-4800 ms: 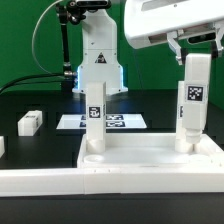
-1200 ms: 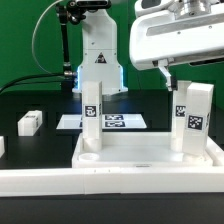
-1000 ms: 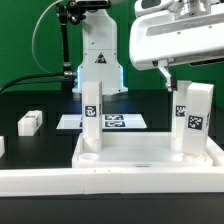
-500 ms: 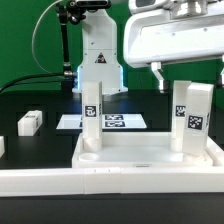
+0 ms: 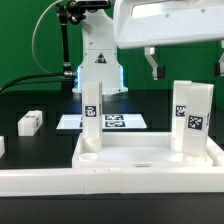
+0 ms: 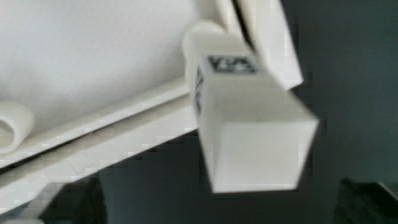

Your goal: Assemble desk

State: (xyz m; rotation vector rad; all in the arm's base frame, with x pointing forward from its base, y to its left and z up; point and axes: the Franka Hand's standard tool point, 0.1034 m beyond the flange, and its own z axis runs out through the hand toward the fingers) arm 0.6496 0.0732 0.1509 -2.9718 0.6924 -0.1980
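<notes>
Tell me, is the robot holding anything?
Nothing is held. The gripper hangs open above the leg on the exterior view's right, not touching it.

White right across the desk: the rimmed panel (image 5: 150, 162) is plain white, and the leg at the exterior view's left (image 5: 92, 118), the leg at the exterior view's right (image 5: 192, 120) and the loose leg (image 5: 31, 122) on the black table (image 5: 45, 135) are all white with black-and-white square tags. Behind, the marker board (image 5: 118, 122) is white with black printed squares, the backdrop (image 5: 15, 50) green, the robot base (image 5: 98, 60) white with a black triangle mark and a blue glow beside it. The gripper (image 5: 186, 66) shows a white housing over dark fingers (image 5: 153, 66), and the wrist view catches a white leg with a black-and-white tag over dark table.
</notes>
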